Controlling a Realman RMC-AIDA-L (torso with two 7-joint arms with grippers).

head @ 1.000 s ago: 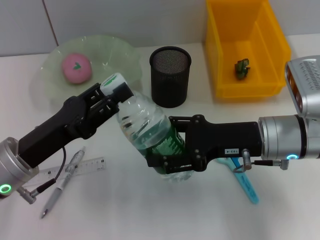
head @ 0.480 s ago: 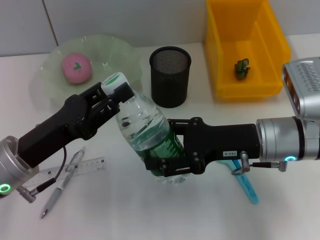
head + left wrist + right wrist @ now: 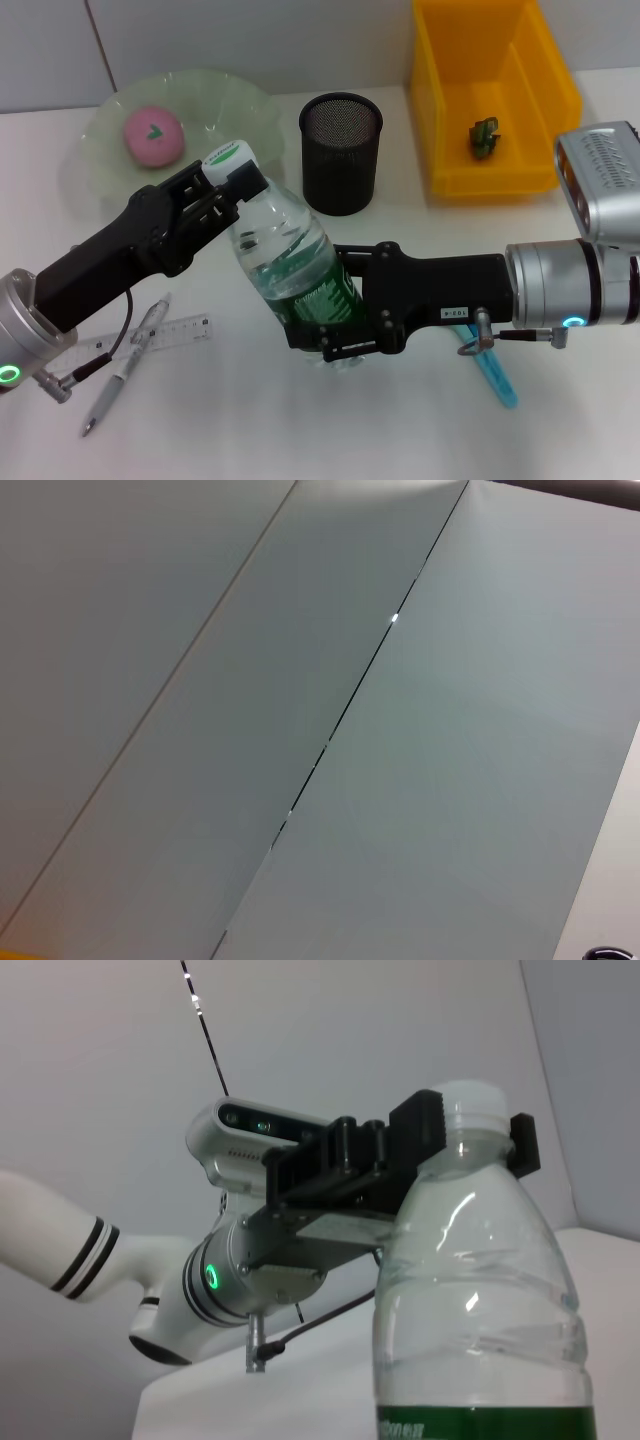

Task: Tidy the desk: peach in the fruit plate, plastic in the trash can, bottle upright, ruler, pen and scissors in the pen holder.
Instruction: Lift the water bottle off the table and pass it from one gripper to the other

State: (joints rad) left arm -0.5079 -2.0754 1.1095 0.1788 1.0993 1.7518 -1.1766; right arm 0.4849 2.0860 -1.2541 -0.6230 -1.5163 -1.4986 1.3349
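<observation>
A clear water bottle point(image 3: 295, 265) with a green label and white cap is held nearly upright above the table's middle, slightly tilted. My left gripper point(image 3: 233, 175) is shut on its cap and neck; the right wrist view shows it point(image 3: 470, 1130) clamping the cap. My right gripper point(image 3: 325, 320) is shut on the bottle's lower body. A pink peach point(image 3: 152, 134) lies in the pale green fruit plate point(image 3: 230, 105). A black mesh pen holder point(image 3: 340, 152) stands behind the bottle. A ruler point(image 3: 170, 332) and a pen point(image 3: 125, 365) lie at front left. Blue scissors point(image 3: 490, 368) lie under my right arm.
A yellow bin point(image 3: 492, 95) at the back right holds a small green scrap point(image 3: 485, 136). The left wrist view shows only a grey wall point(image 3: 320, 720).
The bottle has swung closer to upright, its base moving left and down toward the table with my right gripper. My left gripper stays on the cap.
</observation>
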